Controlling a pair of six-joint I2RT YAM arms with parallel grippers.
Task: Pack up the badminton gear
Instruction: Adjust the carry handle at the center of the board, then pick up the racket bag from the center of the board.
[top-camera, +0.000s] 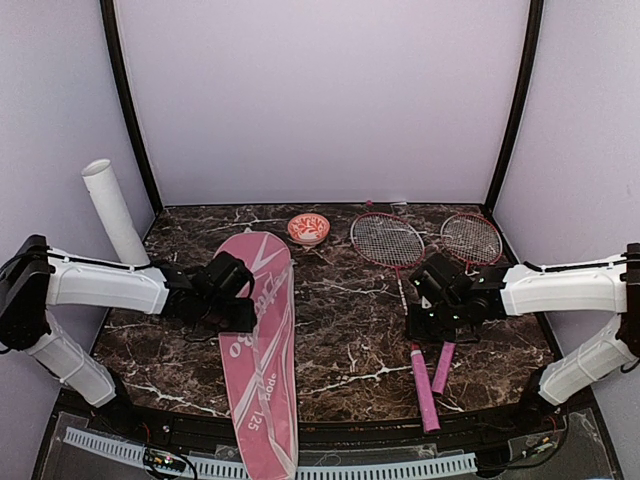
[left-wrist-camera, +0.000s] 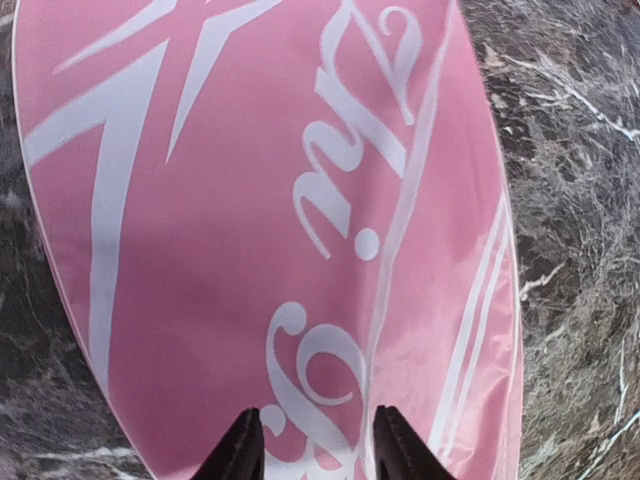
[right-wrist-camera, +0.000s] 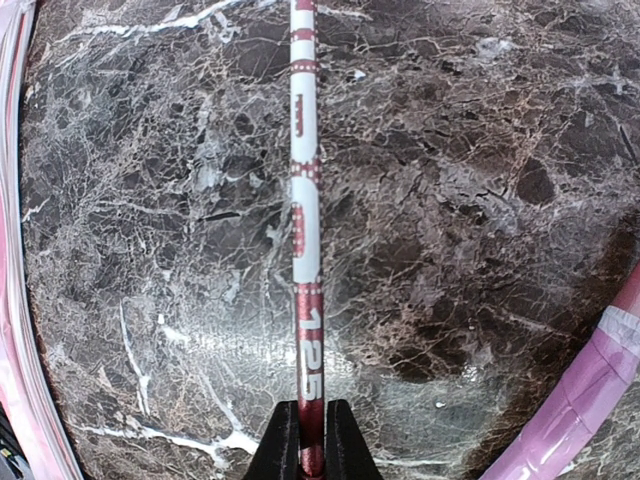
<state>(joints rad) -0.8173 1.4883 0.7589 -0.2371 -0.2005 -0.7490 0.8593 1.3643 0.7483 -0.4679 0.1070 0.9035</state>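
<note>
L gripper (left-wrist-camera: 316, 425), partly open, hangs over flat pink fabric racket cover (left-wrist-camera: 250, 250), holds nothing. R gripper (right-wrist-camera: 312, 415), 3 o'clock on dark marble table (top-camera: 350, 335), pinches thin red-white racket shaft (right-wrist-camera: 304, 230).

This is a robot test booth in a lab rather than a home or shop. Plain lavender walls (top-camera: 320, 100) close in three sides of a dark marble-patterned table (top-camera: 350, 350), with black frame posts (top-camera: 128, 110) at the far corners. A white-and-black left arm (top-camera: 100, 285) and right arm (top-camera: 560, 290) are mounted at the near edge, where a slotted white cable duct (top-camera: 300, 467) runs along the front.
</note>
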